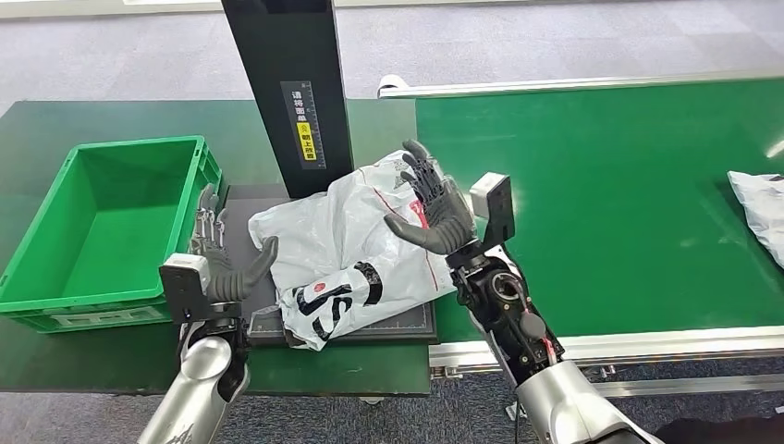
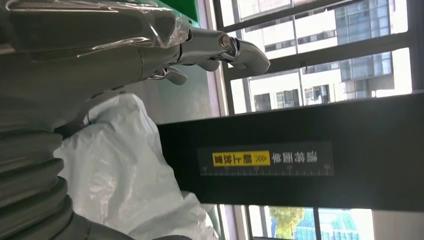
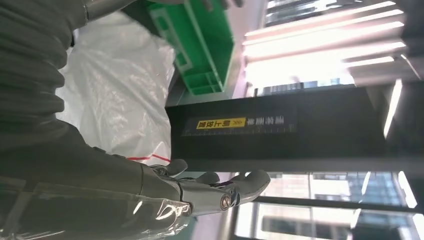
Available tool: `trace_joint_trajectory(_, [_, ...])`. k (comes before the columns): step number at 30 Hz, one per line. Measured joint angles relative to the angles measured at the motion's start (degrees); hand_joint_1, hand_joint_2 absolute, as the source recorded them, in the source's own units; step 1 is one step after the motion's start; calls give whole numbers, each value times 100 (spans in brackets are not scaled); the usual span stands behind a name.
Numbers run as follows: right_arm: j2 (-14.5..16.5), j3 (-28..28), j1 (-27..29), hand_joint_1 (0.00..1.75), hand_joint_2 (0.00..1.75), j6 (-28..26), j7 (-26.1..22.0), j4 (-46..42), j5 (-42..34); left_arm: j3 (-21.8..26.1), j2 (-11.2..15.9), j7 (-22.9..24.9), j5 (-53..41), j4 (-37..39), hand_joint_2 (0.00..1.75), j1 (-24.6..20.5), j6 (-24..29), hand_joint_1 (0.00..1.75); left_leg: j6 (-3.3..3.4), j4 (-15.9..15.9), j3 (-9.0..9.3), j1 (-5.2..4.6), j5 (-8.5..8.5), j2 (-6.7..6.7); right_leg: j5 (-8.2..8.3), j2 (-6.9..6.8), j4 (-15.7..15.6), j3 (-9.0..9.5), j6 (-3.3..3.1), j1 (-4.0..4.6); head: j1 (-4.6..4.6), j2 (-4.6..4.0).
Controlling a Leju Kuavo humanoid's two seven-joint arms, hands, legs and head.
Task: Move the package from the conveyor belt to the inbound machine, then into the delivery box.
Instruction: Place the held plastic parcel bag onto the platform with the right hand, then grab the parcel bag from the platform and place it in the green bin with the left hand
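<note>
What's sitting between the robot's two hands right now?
In the head view, the white package lies on the dark scanner platform, between the left hand and right hand.

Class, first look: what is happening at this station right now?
A humanoid robot is handling a white package that lies on the dark platform of the inbound machine, no longer on the green conveyor belt. Its left hand and right hand flank the package with fingers spread; neither plainly grips it. The green delivery box beside the machine is empty. Another package waits on the belt.
</note>
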Motion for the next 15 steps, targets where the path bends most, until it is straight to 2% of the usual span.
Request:
trace_joint_trajectory(3, [121,-404,-67,0,175,499,609,296,-974,-83,-75,119,-138,23,175,-45,-25,0,0,0,-1,-1,0,0,0,0,0,0,0,-1,1,0])
trace_joint_trajectory(5, [190,-567,-75,0,175,582,850,428,-1404,-146,-101,262,-263,40,175,-78,-163,0,0,1,-3,-1,0,0,0,0,-1,-2,0,-1,0,1])
trace_joint_trajectory(6, [218,-610,-78,0,175,432,825,466,-1484,-189,-103,377,-358,51,175,-91,-299,0,0,1,-4,-1,-1,-1,0,0,-1,-2,0,-1,-1,1])
trace_joint_trajectory(10, [250,-639,-77,0,175,-765,328,416,-1373,-367,-101,726,-827,68,175,-74,-904,0,0,0,-5,-1,-1,2,0,1,-1,-5,0,-1,1,-1])
trace_joint_trajectory(15, [187,-629,-14,0,175,-1270,175,129,-1244,-692,-155,928,-1175,97,175,-61,-1427,0,0,1,-6,-1,-1,2,0,1,-2,-7,0,-1,0,-1])
